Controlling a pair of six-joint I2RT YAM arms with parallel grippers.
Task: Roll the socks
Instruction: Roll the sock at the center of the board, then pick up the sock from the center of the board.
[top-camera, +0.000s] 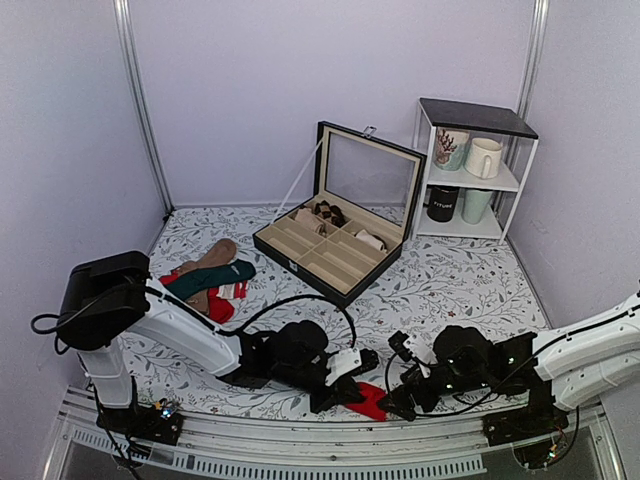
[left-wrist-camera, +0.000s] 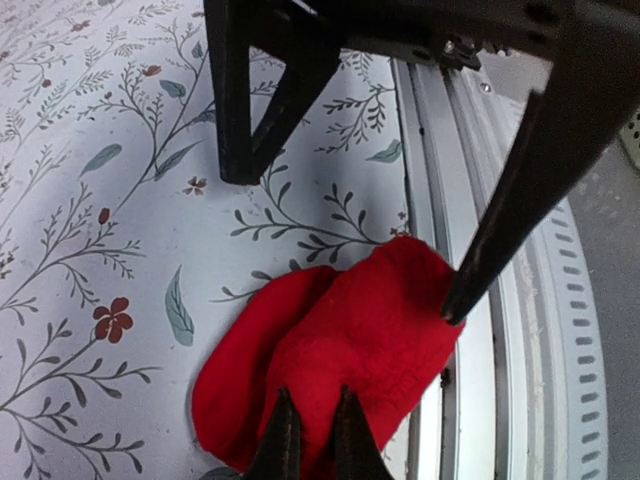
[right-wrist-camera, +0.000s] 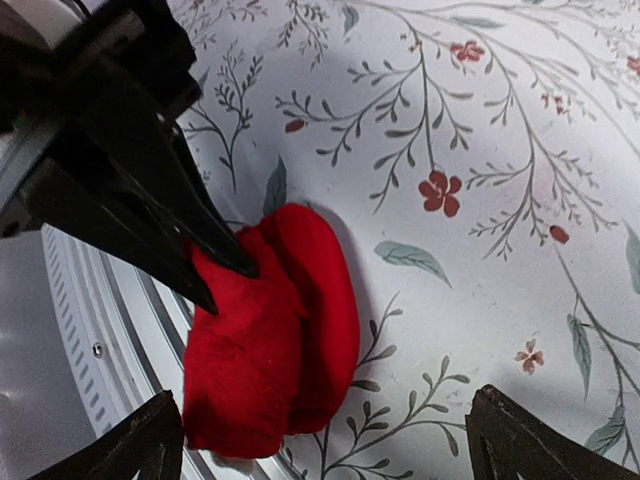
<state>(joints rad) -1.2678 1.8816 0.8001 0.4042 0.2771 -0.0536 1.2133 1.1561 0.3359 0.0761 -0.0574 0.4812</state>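
Observation:
The red fuzzy socks (top-camera: 369, 401) lie bunched at the table's near edge, between my two grippers. Only red fabric shows; the beige cuff is hidden. In the left wrist view the socks (left-wrist-camera: 370, 330) are folded over and partly overhang the metal rail. My left gripper (left-wrist-camera: 315, 400) is shut on a fold of them; it also shows in the top view (top-camera: 350, 392) and in the right wrist view (right-wrist-camera: 225, 275). My right gripper (right-wrist-camera: 322, 400) is wide open and straddles the socks (right-wrist-camera: 270, 330) without touching them. Its fingers (left-wrist-camera: 490, 240) stand on either side in the left wrist view.
A pile of dark green, brown and striped socks (top-camera: 210, 280) lies at the left. An open black compartment box (top-camera: 335, 245) stands mid-table. A white shelf with mugs (top-camera: 470, 170) stands at the back right. The metal rail (left-wrist-camera: 480, 400) runs along the near edge.

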